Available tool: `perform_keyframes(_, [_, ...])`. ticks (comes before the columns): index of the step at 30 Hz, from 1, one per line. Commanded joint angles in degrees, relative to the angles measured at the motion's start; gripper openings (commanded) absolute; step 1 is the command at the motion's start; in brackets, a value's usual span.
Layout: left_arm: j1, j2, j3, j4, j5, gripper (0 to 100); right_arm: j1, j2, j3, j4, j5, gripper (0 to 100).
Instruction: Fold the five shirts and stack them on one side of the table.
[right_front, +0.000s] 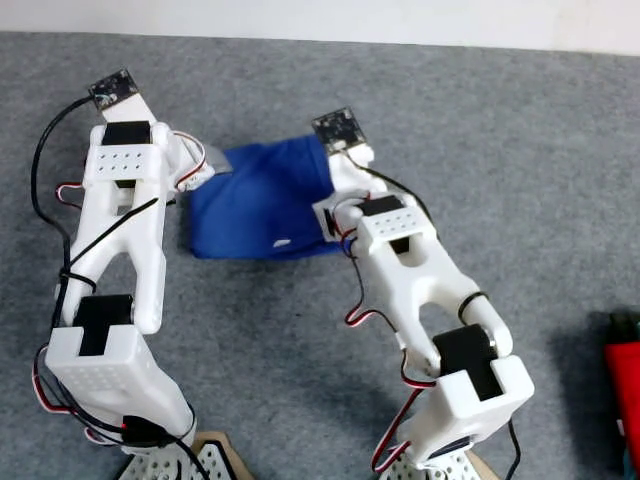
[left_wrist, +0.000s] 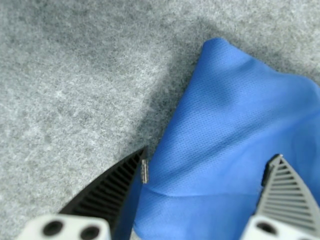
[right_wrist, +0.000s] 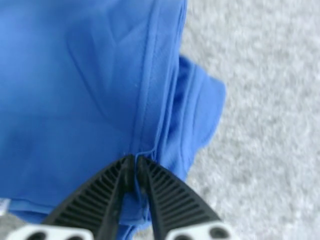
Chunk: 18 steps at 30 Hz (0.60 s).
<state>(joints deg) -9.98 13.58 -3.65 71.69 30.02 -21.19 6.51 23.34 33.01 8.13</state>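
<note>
I can read no writing anywhere. A small white tag (right_front: 282, 243) lies at one edge of the blue fabric shirt (right_front: 260, 200), its print, if any, too small to tell.

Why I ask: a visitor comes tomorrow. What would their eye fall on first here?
A bright blue shirt lies bunched on the grey table between two white arms. The right tool is shut on a fold of it, while the left tool stands open over its opposite edge.

Both arms extend toward 12 o'clock, left gripper (left_wrist: 209, 165) spread wide, right gripper (right_wrist: 135, 161) pinched closed on the blue shirt (right_wrist: 75, 75).
</note>
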Motion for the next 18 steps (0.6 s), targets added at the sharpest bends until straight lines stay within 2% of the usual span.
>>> perform_keyframes(1, [-0.7, -0.4, -0.1, -0.7, 0.4, 36, 3.4, -2.6, -0.9, 1.0, -0.1, 0.8])
perform_keyframes(6, [-0.7, -0.4, -0.1, -0.7, 0.4, 36, 5.8, -9.6, 3.9, 0.9, -3.2, 0.8])
perform_keyframes(13, [-0.7, -0.4, -0.1, -0.7, 0.4, 36, 3.7, -13.6, 9.3, 0.4, -3.3, 1.7])
perform_keyframes(16, [-0.7, -0.4, -0.1, -0.7, 0.4, 36, 3.7, -13.5, 8.8, 0.4, -3.9, 12.5])
perform_keyframes(18, [-0.7, -0.4, -0.1, -0.7, 0.4, 36, 3.7, -13.5, 8.0, 0.5, -7.5, 22.6])
